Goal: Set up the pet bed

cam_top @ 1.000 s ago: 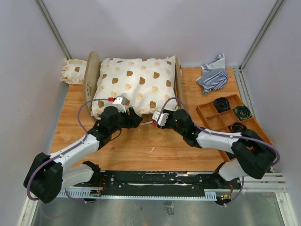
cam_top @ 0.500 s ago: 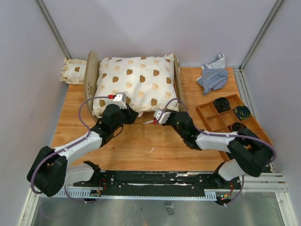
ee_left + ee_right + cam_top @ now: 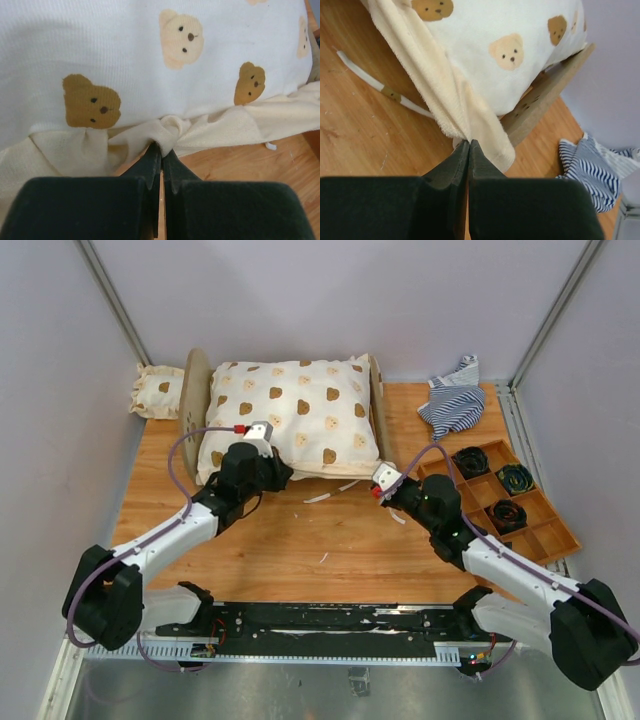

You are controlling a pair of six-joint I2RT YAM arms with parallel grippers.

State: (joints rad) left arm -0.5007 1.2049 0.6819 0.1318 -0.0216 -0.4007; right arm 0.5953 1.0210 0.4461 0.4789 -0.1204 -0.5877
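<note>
Top view: the bed sits at the back of the table, and the big cushion covers its base. The left gripper is at about the middle of the cushion's near edge and the right gripper is just off its near-right corner. We read the step as squaring the cushion in the bed. To do it well, we'd pull both corners evenly and low, in short tugs, so the bed does not slide. The tray at right holds three dark coils in separate compartments, and the other compartments look bare. A striped cloth lies behind the tray. A small cushion lies outside the bed, beside its left end board.

Left wrist: the gripper has its fingers together, pinching the cushion's cream frill. The hold is only on the bunched hem, so we'd pull gently.

Right wrist: the gripper has its fingers together with the tips right at the frill's corner. We can't tell whether any fabric is caught, so check before tugging. The bed's end board shows behind the cushion.
</note>
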